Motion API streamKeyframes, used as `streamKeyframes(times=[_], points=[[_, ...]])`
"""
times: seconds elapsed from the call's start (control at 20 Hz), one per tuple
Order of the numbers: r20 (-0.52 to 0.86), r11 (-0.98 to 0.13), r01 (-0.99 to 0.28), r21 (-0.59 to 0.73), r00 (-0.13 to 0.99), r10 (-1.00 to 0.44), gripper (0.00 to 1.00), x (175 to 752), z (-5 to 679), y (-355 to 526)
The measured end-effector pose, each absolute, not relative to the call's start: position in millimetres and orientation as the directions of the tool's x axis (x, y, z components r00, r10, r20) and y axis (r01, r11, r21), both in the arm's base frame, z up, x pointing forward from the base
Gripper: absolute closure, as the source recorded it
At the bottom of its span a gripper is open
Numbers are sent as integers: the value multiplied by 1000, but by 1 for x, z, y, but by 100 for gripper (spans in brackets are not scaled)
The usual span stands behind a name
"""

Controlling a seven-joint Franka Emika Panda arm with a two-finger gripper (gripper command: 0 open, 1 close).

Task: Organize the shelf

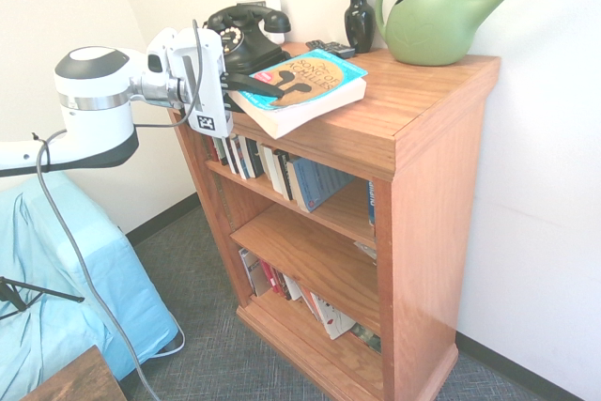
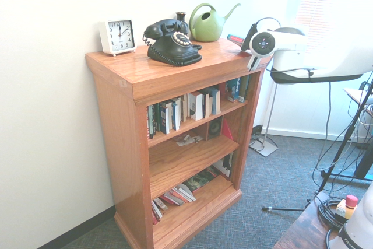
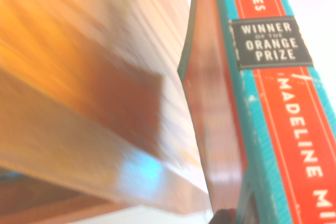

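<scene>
You have the pincer (image 1: 268,87) closed on a thick paperback (image 1: 315,89); one dark finger lies across its glossy blue cover, which carries a round orange-gold emblem. The book is at the front edge of the bookcase (image 1: 427,194) top, partly overhanging it; you cannot tell whether it touches the wood. Up close, in the wrist view, you see its flat red-and-teal spine with a black label, and one cover bowing away from the pages.

The bookcase stands on grey carpet (image 2: 291,173); it is reddish-brown wood with visible grain, a thick overhanging top, solid sides and three tiers; your upper tier holds a row of books (image 2: 195,106), mostly upright with some leaning; the bottom one holds slanting books (image 2: 175,195).

On top, you see a square white clock (image 2: 119,36) with a square dial; a black rotary telephone (image 2: 175,48) with a coiled cord; a flat black object with buttons (image 1: 331,48); a shiny black vase (image 1: 359,21) with a narrow neck and flared lip; and a smooth green watering can (image 1: 432,25), rounded, with a looped handle and long tapering spout.
</scene>
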State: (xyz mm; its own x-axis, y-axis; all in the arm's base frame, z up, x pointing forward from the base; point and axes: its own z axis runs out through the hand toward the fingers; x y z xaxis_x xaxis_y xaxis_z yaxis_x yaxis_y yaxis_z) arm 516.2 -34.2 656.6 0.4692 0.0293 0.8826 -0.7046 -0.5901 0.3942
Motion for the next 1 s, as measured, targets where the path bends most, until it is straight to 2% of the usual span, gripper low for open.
streamKeyframes(times=[0.3,0.5,0.75,1.0], points=[[908,-633,-744,212,389,-154,100,432,698,-48],[890,-668,-737,99,366,-272,100,383,698,-51],[841,-681,-732,13,376,-389,100,346,656,-62],[784,-697,-716,-41,409,-466,100,338,590,-71]])
